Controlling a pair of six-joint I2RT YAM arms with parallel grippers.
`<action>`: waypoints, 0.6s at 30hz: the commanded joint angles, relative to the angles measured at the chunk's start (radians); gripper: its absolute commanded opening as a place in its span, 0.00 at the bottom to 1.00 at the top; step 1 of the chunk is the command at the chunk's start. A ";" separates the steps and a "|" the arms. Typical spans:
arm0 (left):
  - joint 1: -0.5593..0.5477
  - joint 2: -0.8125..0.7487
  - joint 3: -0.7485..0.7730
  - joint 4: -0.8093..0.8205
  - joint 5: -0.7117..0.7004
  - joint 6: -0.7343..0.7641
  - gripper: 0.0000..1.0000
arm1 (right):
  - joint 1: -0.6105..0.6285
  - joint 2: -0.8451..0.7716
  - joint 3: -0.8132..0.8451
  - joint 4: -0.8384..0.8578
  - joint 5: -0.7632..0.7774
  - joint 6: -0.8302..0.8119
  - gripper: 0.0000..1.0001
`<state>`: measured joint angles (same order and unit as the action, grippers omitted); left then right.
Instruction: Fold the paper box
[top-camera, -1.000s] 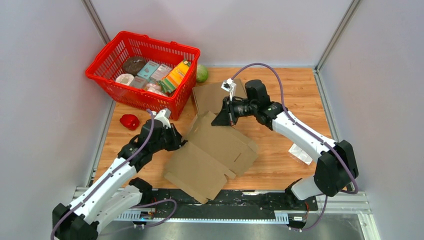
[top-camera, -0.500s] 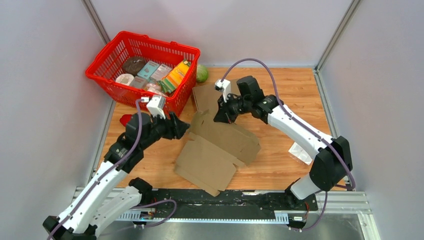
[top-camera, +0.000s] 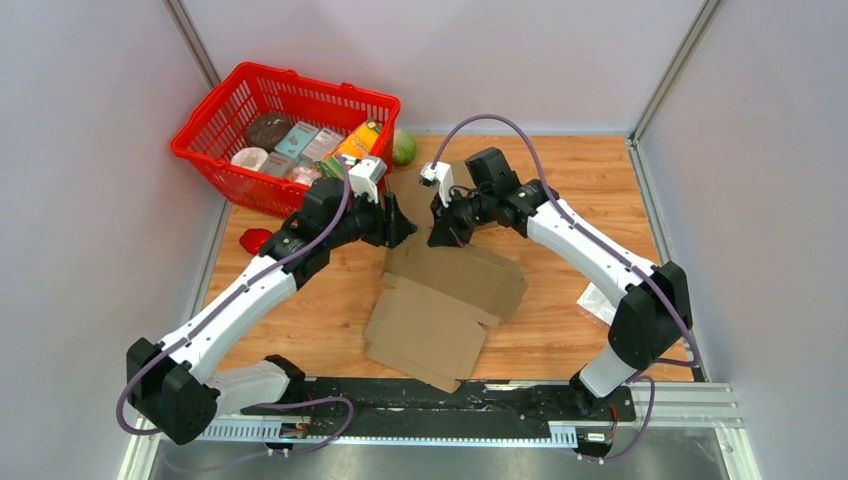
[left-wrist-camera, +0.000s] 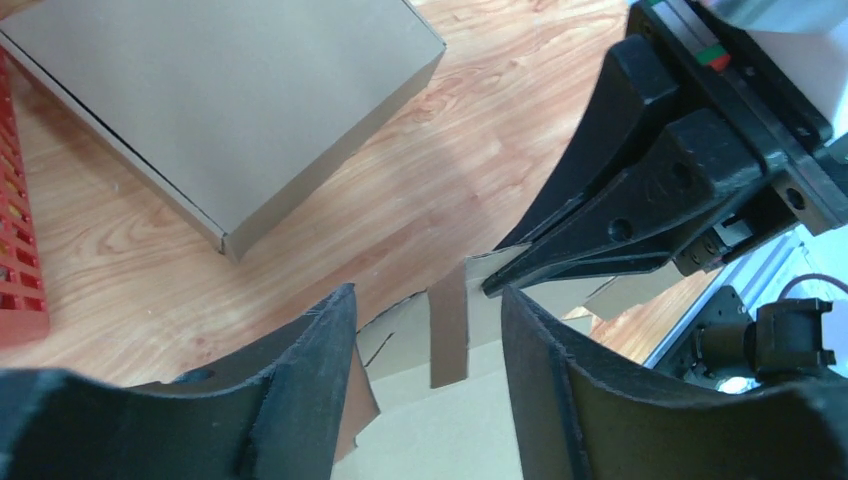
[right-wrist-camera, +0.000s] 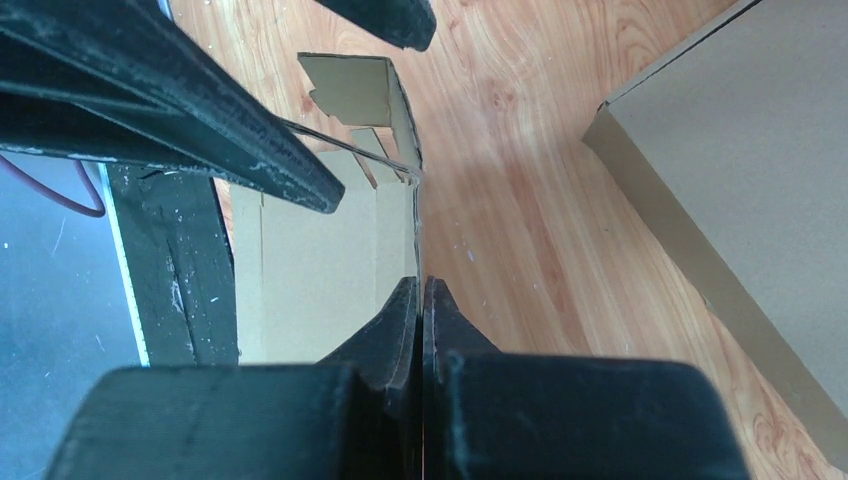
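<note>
The paper box (top-camera: 445, 305) is a brown cardboard blank held up at its far edge and sloping down toward the front of the table. My right gripper (top-camera: 437, 237) is shut on a raised flap at the box's far edge. In the right wrist view the thin cardboard edge (right-wrist-camera: 418, 215) runs straight into the closed gripper (right-wrist-camera: 421, 285). My left gripper (top-camera: 405, 232) stands open just left of it, over the far left corner. In the left wrist view a narrow flap (left-wrist-camera: 450, 335) rises between the spread gripper (left-wrist-camera: 428, 295) without touching either finger, and the right gripper (left-wrist-camera: 500, 283) pinches the flap beyond.
A finished folded box (top-camera: 415, 192) lies just behind both grippers. A red basket (top-camera: 200, 135) of groceries stands at the back left, with a green ball (top-camera: 404, 147) beside it. A red object (top-camera: 256, 240) lies at the left and a clear bag (top-camera: 600, 302) at the right.
My left gripper let go of the box's left edge, opened, and swung up and right to the far edge beside the right gripper. The box turned rightward, held by the right gripper.
</note>
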<state>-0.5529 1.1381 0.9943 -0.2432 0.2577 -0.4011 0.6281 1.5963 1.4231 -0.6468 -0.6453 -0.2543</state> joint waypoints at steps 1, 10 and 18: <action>-0.030 -0.006 0.040 0.056 0.008 0.076 0.59 | 0.005 0.007 0.048 -0.011 -0.024 -0.034 0.00; -0.090 0.034 0.070 -0.044 -0.123 0.156 0.44 | 0.005 0.004 0.050 -0.010 -0.024 -0.030 0.00; -0.117 0.049 0.067 -0.056 -0.216 0.192 0.07 | 0.005 0.016 0.077 -0.016 -0.001 -0.023 0.00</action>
<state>-0.6609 1.1793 1.0260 -0.3000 0.1066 -0.2600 0.6281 1.6032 1.4441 -0.6743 -0.6510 -0.2638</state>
